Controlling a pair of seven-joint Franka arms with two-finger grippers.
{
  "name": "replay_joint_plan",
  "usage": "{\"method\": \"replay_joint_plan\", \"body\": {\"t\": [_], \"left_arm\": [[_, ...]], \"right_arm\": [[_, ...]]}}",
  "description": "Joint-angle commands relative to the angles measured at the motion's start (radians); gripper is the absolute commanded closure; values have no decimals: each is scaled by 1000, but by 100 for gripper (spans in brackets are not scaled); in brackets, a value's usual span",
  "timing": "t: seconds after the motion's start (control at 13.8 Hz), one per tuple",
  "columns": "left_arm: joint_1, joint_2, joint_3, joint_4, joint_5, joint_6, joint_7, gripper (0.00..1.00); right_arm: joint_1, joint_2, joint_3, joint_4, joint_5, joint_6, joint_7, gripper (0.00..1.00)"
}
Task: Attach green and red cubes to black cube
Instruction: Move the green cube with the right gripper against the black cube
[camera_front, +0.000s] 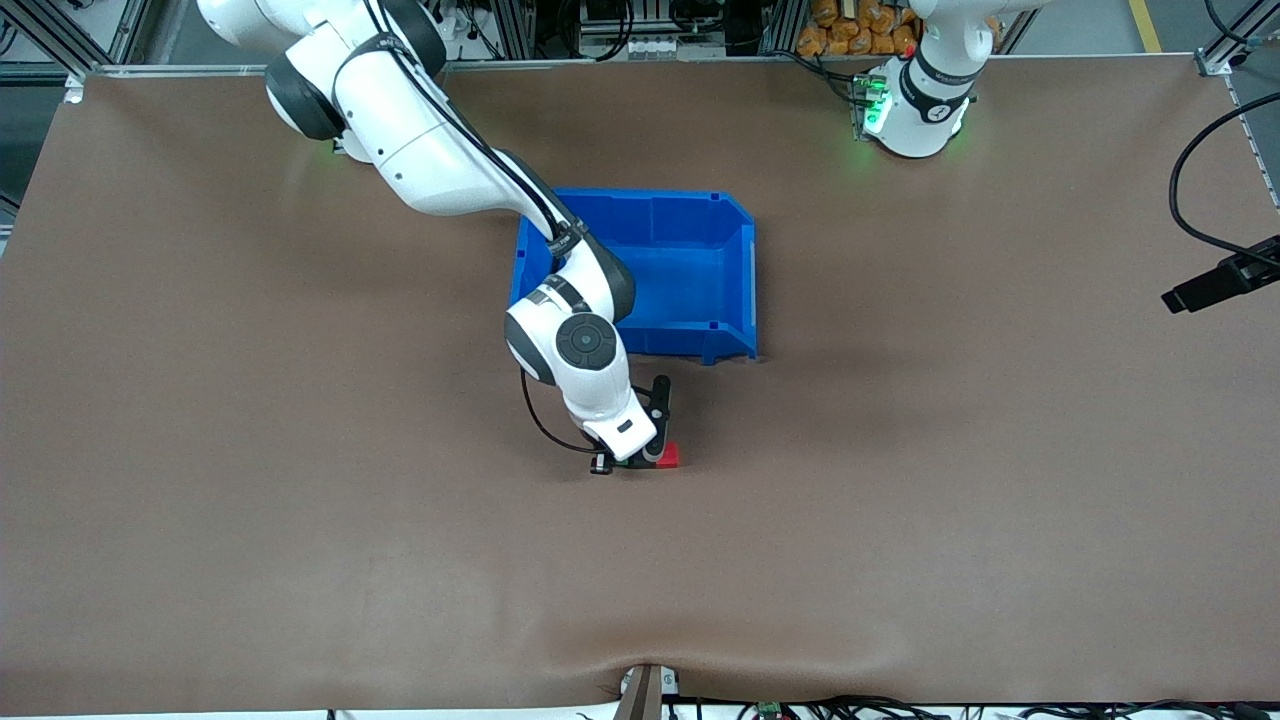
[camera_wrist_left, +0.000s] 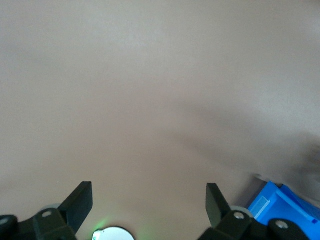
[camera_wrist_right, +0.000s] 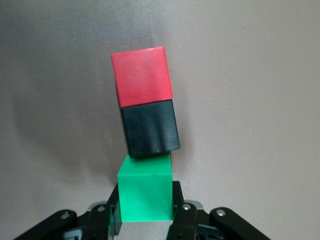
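Near bin: right gripper (camera_wrist_right: 145, 212) clamping small bright green cube (camera_wrist_right: 145, 192), touching matte black cube (camera_wrist_right: 150, 127).
Stack: bright red cube (camera_wrist_right: 142, 76) joining black cube.
Left gripper (camera_wrist_left: 149, 205): waiting, spread wide.

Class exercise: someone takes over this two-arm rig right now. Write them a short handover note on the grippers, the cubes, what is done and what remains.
Right gripper: down at the table, nearer the front camera than the blue bin, shut on the green cube.
Left gripper: open, waiting over bare table.
Red cube sits joined to the black cube.
Green cube touches the black one, slightly off line.
Still to do: confirm green is attached, release.
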Motion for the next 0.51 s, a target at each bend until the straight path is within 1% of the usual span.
{"method": "replay_joint_plan", "body": {"t": [0.0,0.07,0.14,0.22,0.43], "left_arm": [[3,-85,-3,-126,19,67,12,0],[3,-83,-3,-126,17,67,12,0],[3,-80,-1,-126,11,69,12,0],[3,-80,-1,-127,8,69,6,0],[3,-83,-1,-129,6,67,1,0]], "right_arm": [[8,27,-4,44,-21,-7,29,100],[9,27,-4,44,-22,-6,32,98],[17,27,-4,44,-24,17,32,40],[20,27,-6,39,-24,40,32,0],[19,29,-6,38,-25,45,32,0]]}}
